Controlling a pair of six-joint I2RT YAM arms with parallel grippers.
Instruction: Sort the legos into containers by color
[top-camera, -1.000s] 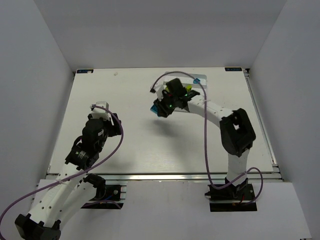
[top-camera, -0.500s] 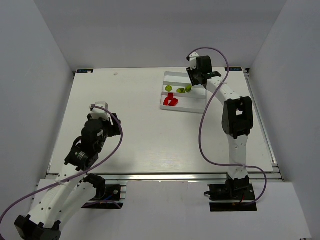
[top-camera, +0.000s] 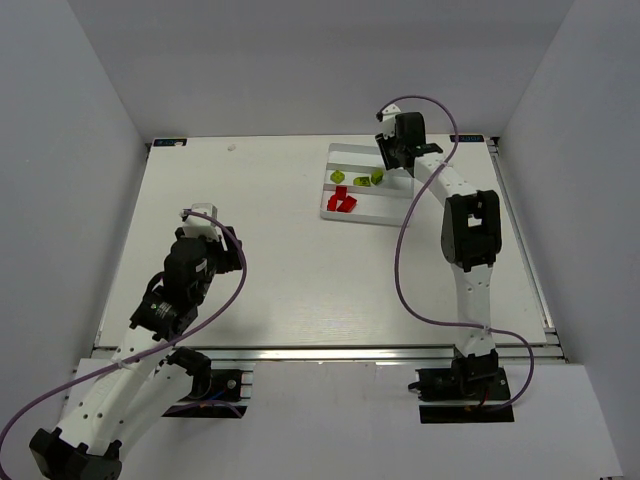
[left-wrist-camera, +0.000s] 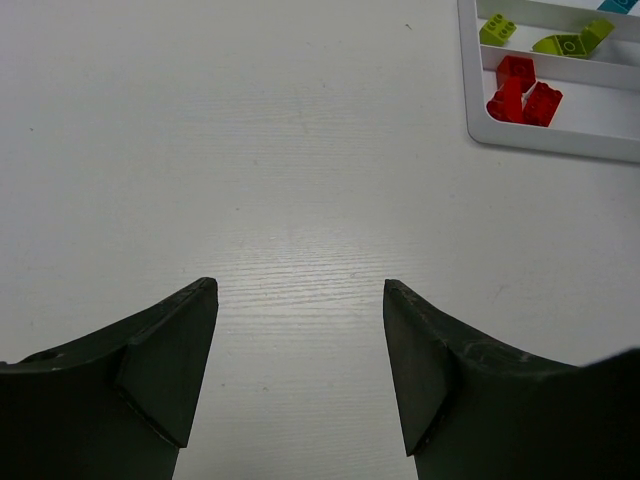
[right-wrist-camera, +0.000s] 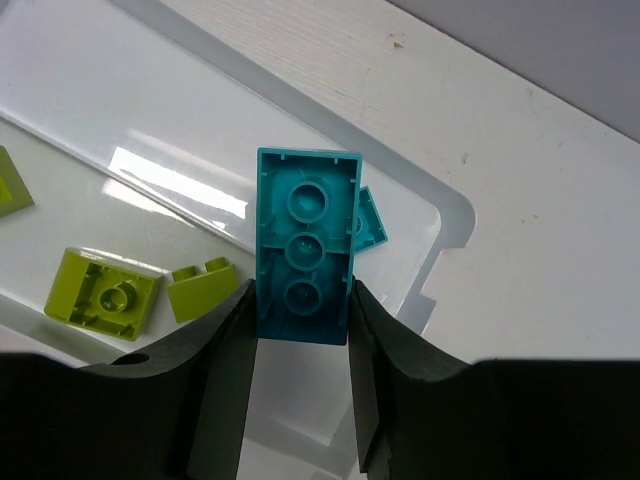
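Pinches cyan brick (right-wrist-camera: 303, 245) in right gripper (right-wrist-camera: 300, 300) over far compartment (right-wrist-camera: 200, 110); lower before releasing. Holds left gripper (left-wrist-camera: 300, 290) wide, empty.

top: high, rear, downward | wrists: low, close | shared: tray (left-wrist-camera: 468, 70)

Right gripper (right-wrist-camera: 300, 305) clamping cyan brick (right-wrist-camera: 303, 250) (hollow underside showing), white tray (right-wrist-camera: 445, 215) beneath, yellow-green bricks (right-wrist-camera: 105, 290) at left
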